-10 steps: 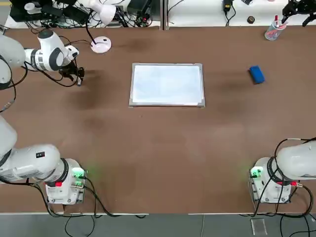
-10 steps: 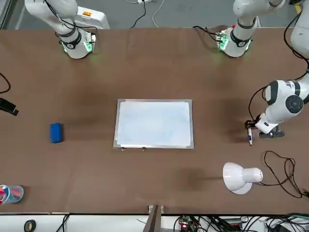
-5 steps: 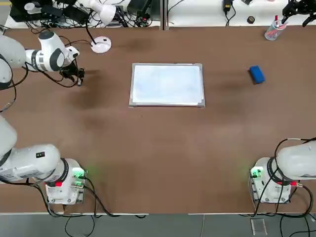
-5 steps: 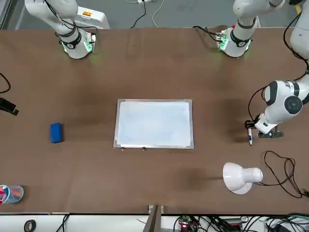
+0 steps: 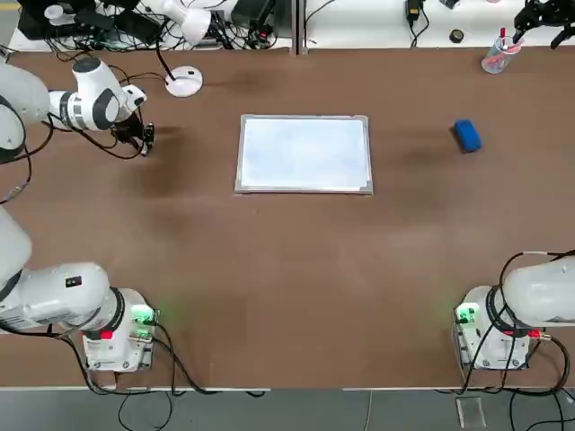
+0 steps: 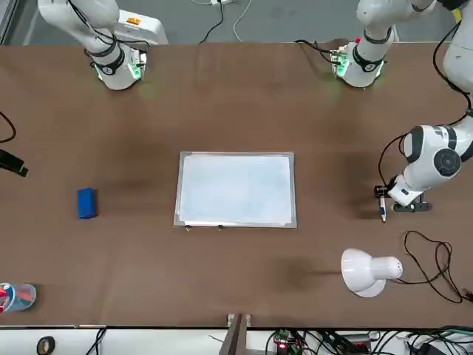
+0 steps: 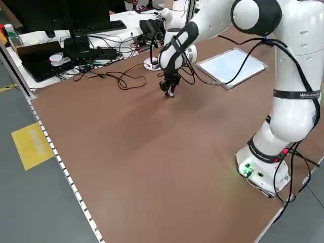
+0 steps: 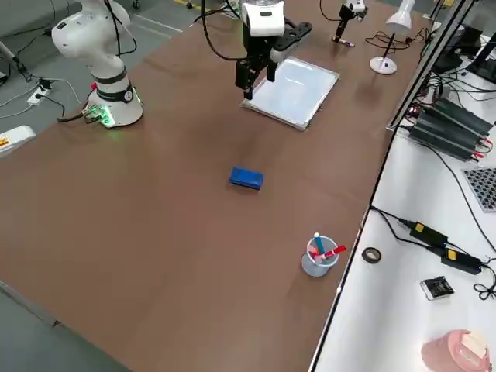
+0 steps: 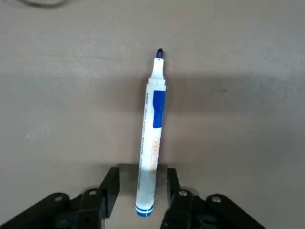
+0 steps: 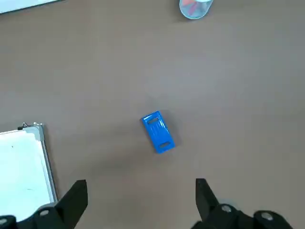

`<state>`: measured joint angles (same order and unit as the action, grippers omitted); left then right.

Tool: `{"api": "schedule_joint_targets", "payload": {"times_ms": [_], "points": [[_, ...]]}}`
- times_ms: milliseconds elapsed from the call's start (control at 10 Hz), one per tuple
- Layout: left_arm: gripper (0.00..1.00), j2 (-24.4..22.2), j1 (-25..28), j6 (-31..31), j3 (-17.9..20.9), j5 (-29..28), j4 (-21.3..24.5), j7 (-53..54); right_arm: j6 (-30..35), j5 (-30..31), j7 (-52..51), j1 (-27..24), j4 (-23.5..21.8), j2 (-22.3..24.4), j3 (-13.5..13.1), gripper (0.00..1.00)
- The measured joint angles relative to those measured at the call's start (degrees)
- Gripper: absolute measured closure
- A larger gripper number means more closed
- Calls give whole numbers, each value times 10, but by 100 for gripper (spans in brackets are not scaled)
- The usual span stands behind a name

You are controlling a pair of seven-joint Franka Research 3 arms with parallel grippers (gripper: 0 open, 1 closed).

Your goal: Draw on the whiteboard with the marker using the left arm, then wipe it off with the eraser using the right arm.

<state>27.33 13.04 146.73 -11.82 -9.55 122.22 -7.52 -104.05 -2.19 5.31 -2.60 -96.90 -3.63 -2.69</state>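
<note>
Marker (image 9: 151, 143) lies flat on the brown worktop (image 5: 296, 269), its long axis running straight away from the left pincer (image 9: 139, 191), bare blue tip at the far end and butt end between the 2 fingers. In the top view it sits at about 9 o'clock from the whiteboard (image 5: 305, 153), well apart from it, under the left pincer (image 5: 142, 136). The fingers (image 9: 110, 188) stand narrow, just beside the barrel on either side; contact cannot be told.

Count: 1 marker, 1 whiteboard, 1 eraser (image 5: 466, 136), 1 clear cup (image 5: 497, 56) of pens, 1 white lamp (image 5: 185, 27).

The whiteboard lies flat with its long axis across the worktop. The blue eraser rests at 3 o'clock from it, well apart, long axis slightly tilted. The cup stands at about 1 o'clock from the eraser, near the far edge.

The right pincer (image 10: 140, 202) hangs high above the worktop, fingers wide and holding nothing.
</note>
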Motion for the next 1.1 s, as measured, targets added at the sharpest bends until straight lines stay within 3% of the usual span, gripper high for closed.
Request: {"api": "schedule_joint_targets", "payload": {"times_ms": [300, 600, 1100], "points": [[58, 3, 0, 1, 0, 0, -2, 0, 0, 1, 0, 0, 0, 0, 0, 0], [82, 5, 0, 0, 0, 0, -4, 0, 0, 1, 0, 0, 0, 0, 0, 0], [82, 2, 4, -23, -25, 2, -29, -8, 0, 2, 0, 0, 0, 0, 0, 0]]}}
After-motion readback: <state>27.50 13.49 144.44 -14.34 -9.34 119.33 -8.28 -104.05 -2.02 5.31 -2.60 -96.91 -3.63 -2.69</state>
